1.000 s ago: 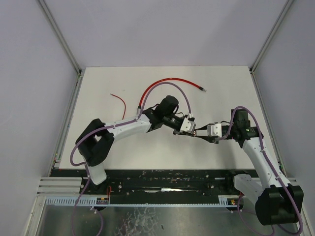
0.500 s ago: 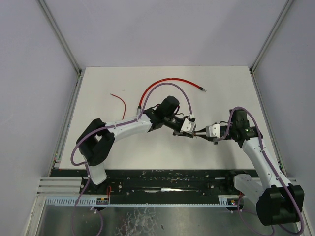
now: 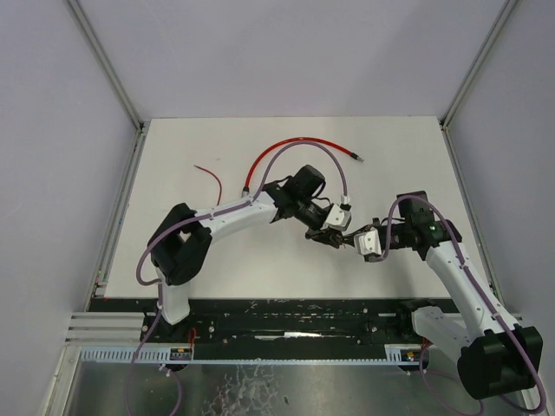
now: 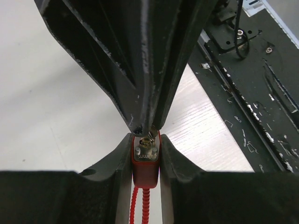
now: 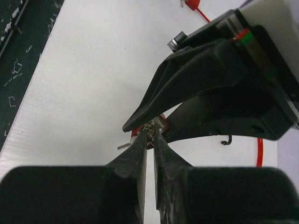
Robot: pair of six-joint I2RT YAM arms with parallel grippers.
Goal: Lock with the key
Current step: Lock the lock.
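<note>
Over the white tabletop (image 3: 399, 147) our left gripper (image 3: 332, 236) is clamping the small red block-shaped lock (image 4: 145, 168), keyway facing right. Our right gripper (image 5: 150, 136) is pinching the thin metal key (image 4: 149, 138), meeting it end-on.

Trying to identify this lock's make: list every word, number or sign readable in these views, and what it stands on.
No text can be read in any view.
Metal face plate of the red lock: faint stamped marks, too small and blurred to read.
The key: mostly hidden, no marking legible.
</note>
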